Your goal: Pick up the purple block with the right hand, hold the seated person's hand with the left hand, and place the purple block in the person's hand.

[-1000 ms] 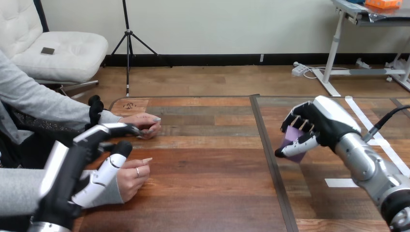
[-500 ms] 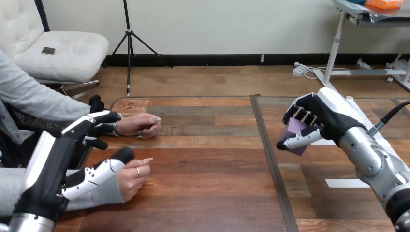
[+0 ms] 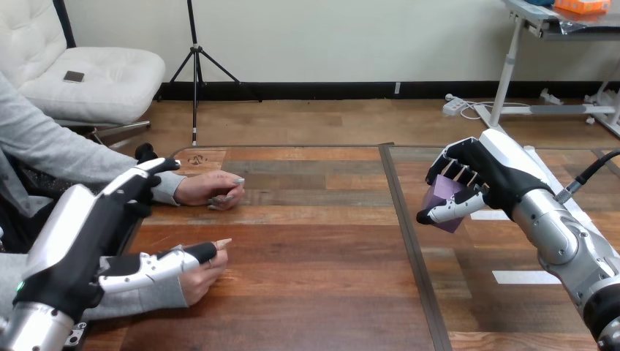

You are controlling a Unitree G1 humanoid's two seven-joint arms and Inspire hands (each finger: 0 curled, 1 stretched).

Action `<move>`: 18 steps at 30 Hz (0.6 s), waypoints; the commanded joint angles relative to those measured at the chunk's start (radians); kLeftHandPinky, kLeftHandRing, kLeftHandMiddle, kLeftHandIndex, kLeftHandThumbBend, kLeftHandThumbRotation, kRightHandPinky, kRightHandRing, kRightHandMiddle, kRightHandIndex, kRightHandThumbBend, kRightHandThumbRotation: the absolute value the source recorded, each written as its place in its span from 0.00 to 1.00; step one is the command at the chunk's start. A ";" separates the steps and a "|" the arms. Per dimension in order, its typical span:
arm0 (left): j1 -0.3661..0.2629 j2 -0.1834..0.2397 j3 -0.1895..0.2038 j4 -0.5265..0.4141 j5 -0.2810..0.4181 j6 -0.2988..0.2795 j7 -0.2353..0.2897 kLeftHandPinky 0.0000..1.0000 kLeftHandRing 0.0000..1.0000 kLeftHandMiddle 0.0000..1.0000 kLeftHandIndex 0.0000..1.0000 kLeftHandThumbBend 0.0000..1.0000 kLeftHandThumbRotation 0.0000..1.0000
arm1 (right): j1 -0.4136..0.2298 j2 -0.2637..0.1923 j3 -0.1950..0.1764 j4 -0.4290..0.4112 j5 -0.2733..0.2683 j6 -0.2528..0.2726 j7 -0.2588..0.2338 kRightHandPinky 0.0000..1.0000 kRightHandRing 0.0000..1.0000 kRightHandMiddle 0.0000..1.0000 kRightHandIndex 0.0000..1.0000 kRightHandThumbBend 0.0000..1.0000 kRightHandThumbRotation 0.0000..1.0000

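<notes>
I see my right hand (image 3: 497,183) curled round the purple block (image 3: 443,197), lifted off the desk (image 3: 307,292) (right side). My left hand (image 3: 88,234) is spread, its thumb lying across the person's nearer hand (image 3: 199,283).

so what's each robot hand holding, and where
Right robot hand: purple block, pinched top and lower front. Left robot hand over the person's nearer hand; hold unclear.

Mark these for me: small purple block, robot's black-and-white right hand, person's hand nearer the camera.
purple block (image 3: 446,196): head view, on its exposed front face.
right hand (image 3: 503,183): head view, on the black side of the palm.
person's nearer hand (image 3: 196,281): head view, on the knuckles.
</notes>
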 commanded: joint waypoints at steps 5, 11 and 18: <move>-0.054 0.078 -0.015 -0.088 0.154 0.033 0.026 0.71 0.86 0.89 0.86 1.00 0.61 | -0.021 -0.024 -0.026 -0.041 0.018 -0.005 -0.007 0.42 0.45 0.47 0.46 0.76 0.00; -0.061 0.088 -0.030 -0.093 0.188 0.058 0.018 0.73 0.86 0.89 0.86 1.00 0.56 | -0.023 -0.021 -0.028 -0.036 0.019 0.005 -0.002 0.41 0.45 0.47 0.46 0.76 0.00; -0.071 0.100 -0.046 -0.089 0.227 0.075 0.024 0.75 0.85 0.88 0.84 1.00 0.52 | -0.025 -0.020 -0.031 -0.030 0.025 0.007 0.008 0.41 0.45 0.47 0.47 0.76 0.00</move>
